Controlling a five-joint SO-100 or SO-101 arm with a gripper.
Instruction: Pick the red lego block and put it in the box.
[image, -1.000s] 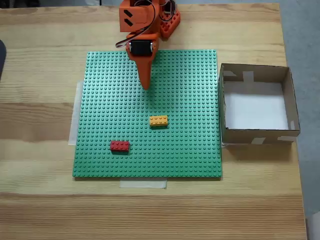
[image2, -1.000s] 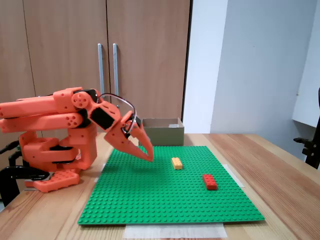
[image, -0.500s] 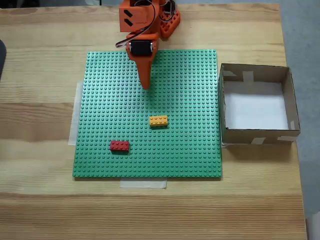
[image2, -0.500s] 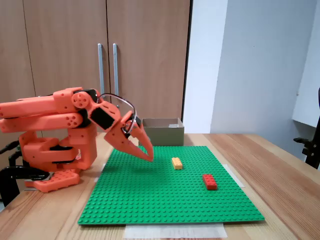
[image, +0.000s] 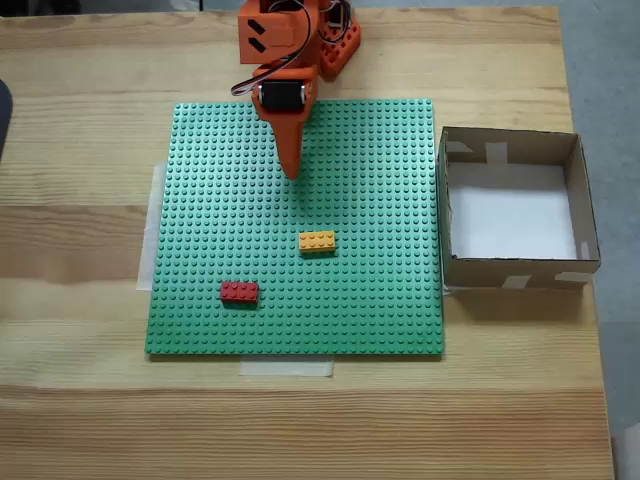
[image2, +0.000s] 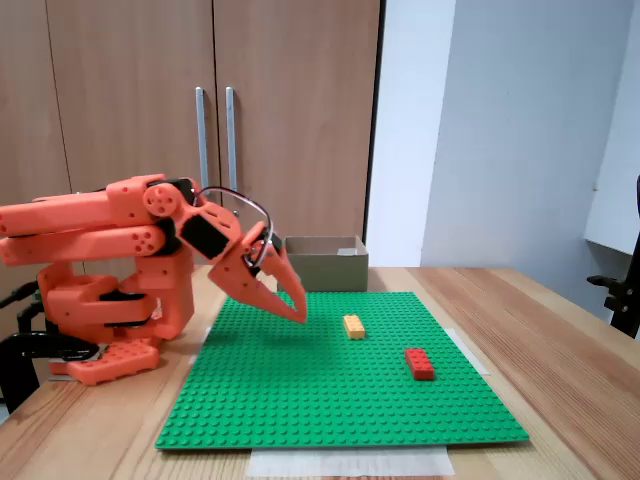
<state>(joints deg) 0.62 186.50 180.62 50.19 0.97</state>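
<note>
The red lego block (image: 239, 292) (image2: 420, 363) lies flat on the green baseplate (image: 380, 170) (image2: 330, 400), near its front left in the top-down fixed view. The box (image: 578, 190) (image2: 322, 262), brown cardboard with a white floor, stands off the baseplate's right edge. My orange gripper (image: 292, 172) (image2: 298, 312) hovers over the rear middle of the baseplate, its fingers together and holding nothing, well apart from the red block.
A yellow-orange brick (image: 317, 241) (image2: 353, 326) sits on the baseplate between the gripper and the red block. The arm's orange base (image2: 110, 300) stands at the table's back edge. Bare wooden table (image: 300, 430) surrounds the baseplate; cupboard doors (image2: 200, 100) stand behind.
</note>
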